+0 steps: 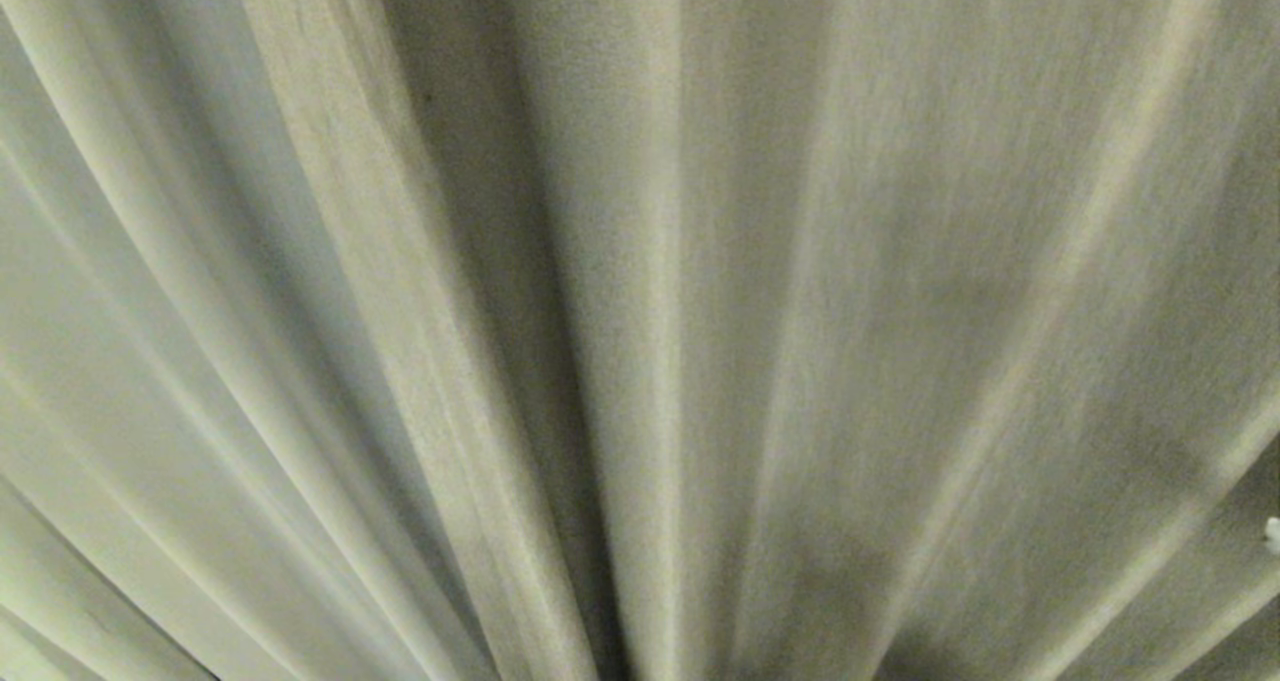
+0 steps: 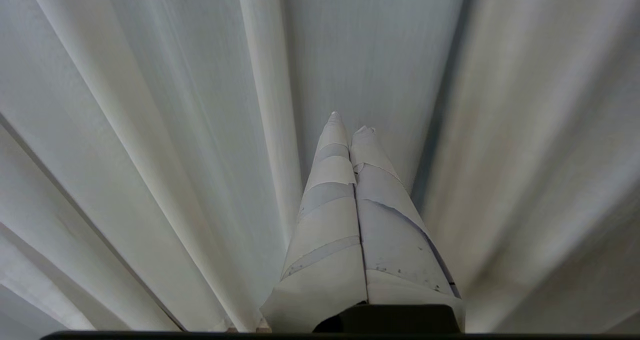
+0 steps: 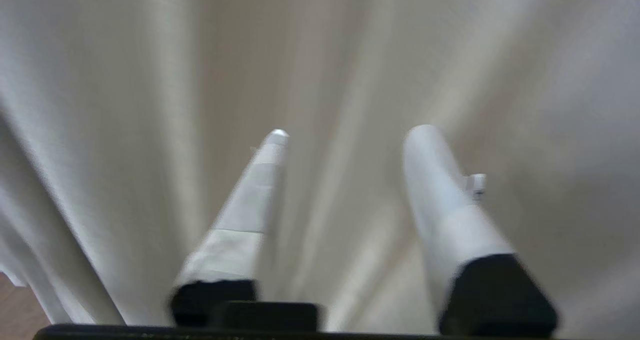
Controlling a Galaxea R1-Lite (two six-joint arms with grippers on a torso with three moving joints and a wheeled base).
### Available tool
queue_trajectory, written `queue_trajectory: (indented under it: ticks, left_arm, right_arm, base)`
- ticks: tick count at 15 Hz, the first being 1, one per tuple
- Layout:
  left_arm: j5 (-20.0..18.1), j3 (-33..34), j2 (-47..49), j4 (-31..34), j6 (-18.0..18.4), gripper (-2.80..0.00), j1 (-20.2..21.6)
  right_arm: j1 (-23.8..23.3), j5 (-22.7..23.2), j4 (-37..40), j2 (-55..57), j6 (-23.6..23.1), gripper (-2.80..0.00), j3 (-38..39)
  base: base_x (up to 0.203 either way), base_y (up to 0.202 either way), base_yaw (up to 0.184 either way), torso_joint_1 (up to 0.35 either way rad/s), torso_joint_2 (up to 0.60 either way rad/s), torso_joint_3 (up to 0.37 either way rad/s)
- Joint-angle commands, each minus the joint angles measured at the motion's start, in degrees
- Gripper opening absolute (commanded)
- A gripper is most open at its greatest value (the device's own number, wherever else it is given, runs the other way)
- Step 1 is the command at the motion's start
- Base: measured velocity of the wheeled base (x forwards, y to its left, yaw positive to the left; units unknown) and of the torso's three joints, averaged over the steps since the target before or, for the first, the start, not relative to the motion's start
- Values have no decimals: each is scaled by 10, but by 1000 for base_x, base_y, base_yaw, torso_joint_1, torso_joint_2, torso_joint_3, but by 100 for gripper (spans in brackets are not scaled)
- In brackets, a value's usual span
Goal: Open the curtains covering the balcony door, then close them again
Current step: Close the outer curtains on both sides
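Note:
The cream pleated curtains (image 1: 640, 291) fill the whole head view and hang drawn across, so the balcony door is hidden behind them. In the left wrist view my left gripper (image 2: 349, 123) points at the curtains (image 2: 165, 130) with its white taped fingers (image 2: 330, 205) pressed together, shut on nothing. The right wrist view shows my right gripper (image 3: 350, 130) open in front of the curtains (image 3: 125, 105). A wide gap separates its two white fingers (image 3: 240, 215), and no fabric lies between them. A small white tip at the head view's right edge may be that gripper.
A strip of brown floor (image 3: 15, 305) shows under the curtain hem in the right wrist view. Everything else in the three views is curtain fabric close in front of me.

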Motion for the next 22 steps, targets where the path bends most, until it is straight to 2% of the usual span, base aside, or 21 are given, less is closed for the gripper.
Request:
queue_trajectory:
  ticks: [1, 3, 5, 6, 9, 13, 19, 22]
  left_arm:
    - [0, 0, 0, 0, 0, -280, 0]
    - [0, 0, 0, 0, 0, -280, 0]
    - [0, 0, 0, 0, 0, -280, 0]
    - [0, 0, 0, 0, 0, -280, 0]
    - [0, 0, 0, 0, 0, -280, 0]
    - [0, 0, 0, 0, 0, -280, 0]
    - [0, 0, 0, 0, 0, -280, 0]
    - [0, 0, 0, 0, 0, -280, 0]
  right_arm:
    - [-69, 33, 15, -12, 14, -280, 5]
    - [-125, 65, 77, -39, 35, -280, 7]
    - [-139, 70, 103, -65, 49, -280, 11]
    - [-139, 65, 95, -72, 49, -280, 21]
    - [-136, -1, 42, -70, 49, -280, 61]
    - [-135, 4, -2, -123, 52, -280, 132]
    - [-133, 22, 209, -264, 45, -280, 133]
    - [-133, 24, 217, -326, 52, -280, 133]
  base:
    - [0, 0, 0, 0, 0, 0]
    - [0, 0, 0, 0, 0, 0]
    - [0, 0, 0, 0, 0, 0]
    - [0, 0, 0, 0, 0, 0]
    - [0, 0, 0, 0, 0, 0]
    - [0, 0, 0, 0, 0, 0]
    - [0, 0, 0, 0, 0, 0]
    - [0, 0, 0, 0, 0, 0]
